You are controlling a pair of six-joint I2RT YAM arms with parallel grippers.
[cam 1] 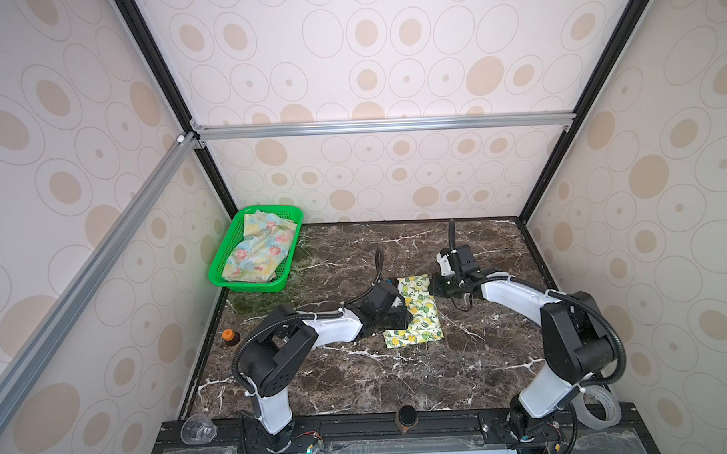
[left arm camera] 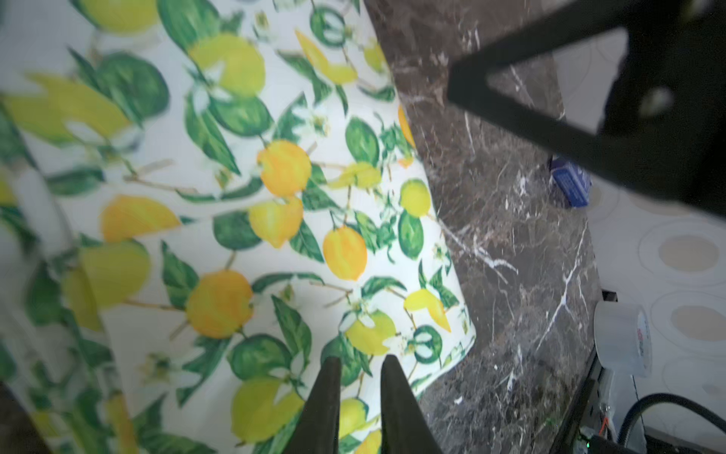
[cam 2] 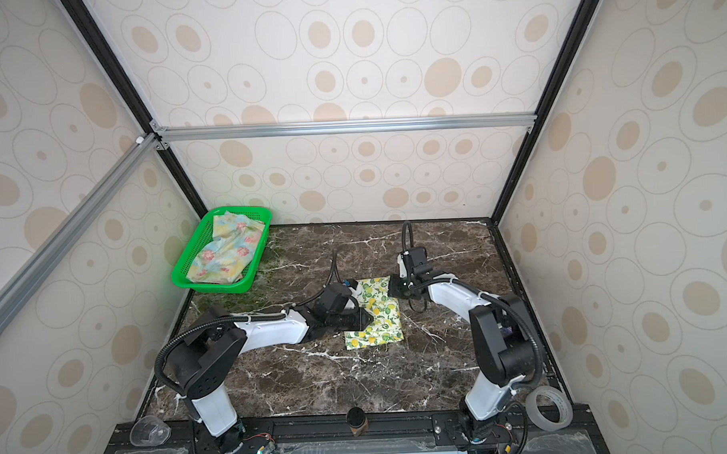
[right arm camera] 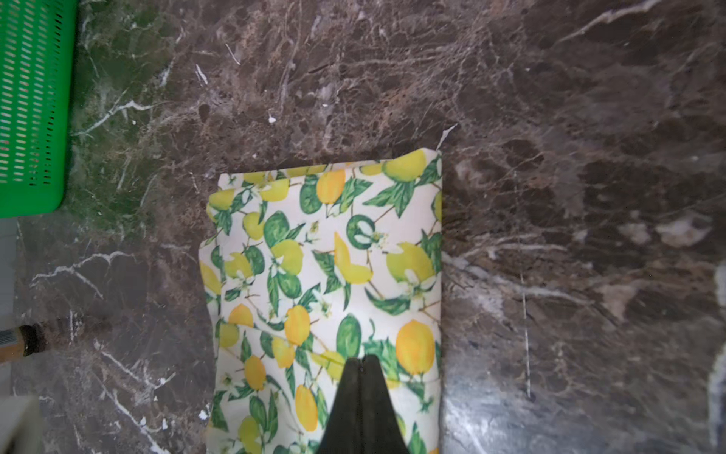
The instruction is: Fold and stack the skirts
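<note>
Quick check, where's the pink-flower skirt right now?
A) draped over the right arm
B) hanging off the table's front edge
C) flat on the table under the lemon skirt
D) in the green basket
D: the pink-flower skirt lies crumpled inside the green basket, apart from the lemon skirt, which lies on the marble table between the arms.

Basket (cam 1: 253, 285) (skirt (cam 1: 256, 248) inside) left of tabletop skirt (cam 1: 422, 315)

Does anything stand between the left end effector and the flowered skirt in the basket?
Only the near wall of the green basket. Otherwise, bare marble table lies between the left end effector and the flowered skirt.
</note>
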